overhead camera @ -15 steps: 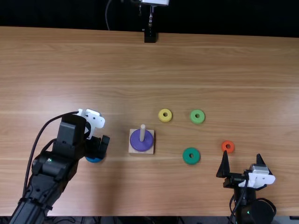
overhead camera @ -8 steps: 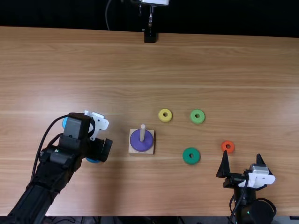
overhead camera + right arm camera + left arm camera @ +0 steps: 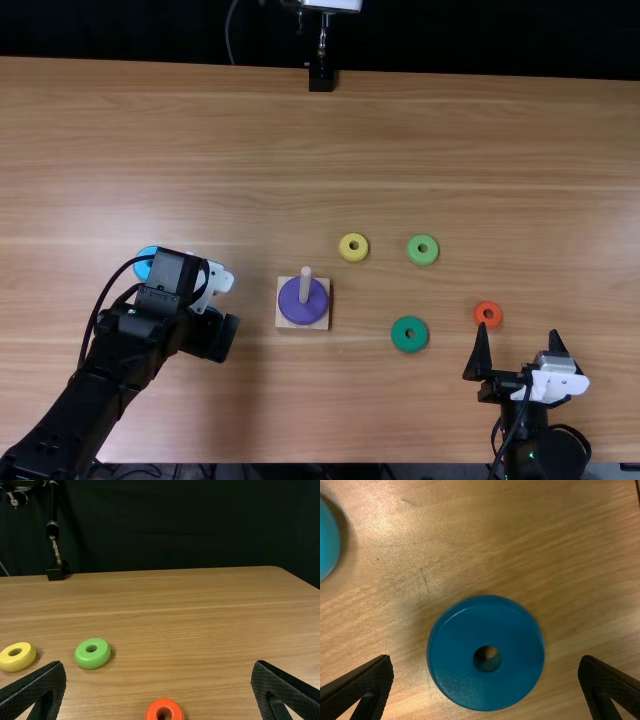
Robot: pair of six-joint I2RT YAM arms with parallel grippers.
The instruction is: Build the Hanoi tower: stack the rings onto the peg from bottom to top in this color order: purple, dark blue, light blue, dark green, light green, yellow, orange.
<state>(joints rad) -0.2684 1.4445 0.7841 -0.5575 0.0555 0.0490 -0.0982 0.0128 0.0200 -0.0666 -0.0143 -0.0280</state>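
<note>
In the top view my left gripper [image 3: 212, 336] is over the dark blue ring, mostly covering it. The left wrist view has that dark blue ring [image 3: 455, 655] flat on the table between the spread fingers of my left gripper [image 3: 486, 658], touching neither. The light blue ring [image 3: 144, 268] lies partly behind the left arm. The purple ring [image 3: 303, 302] sits around the peg [image 3: 305, 284] on its square base [image 3: 284, 322]. Dark green [image 3: 409, 334], light green [image 3: 422, 249], yellow [image 3: 353, 247] and orange [image 3: 488, 314] rings lie loose. Beside the orange one, my right gripper [image 3: 518, 330], [image 3: 159, 663] stands open and holds nothing.
A black stand [image 3: 321, 78] is at the table's far edge. The wooden table [image 3: 450, 140] has bare surface beyond the rings and between the left arm and the peg base. Cables run along the near edge.
The left gripper has shifted slightly right and then a little toward the near edge, covering more of the dark blue ring. The light blue ring has come into sight. The right arm has stayed still.
</note>
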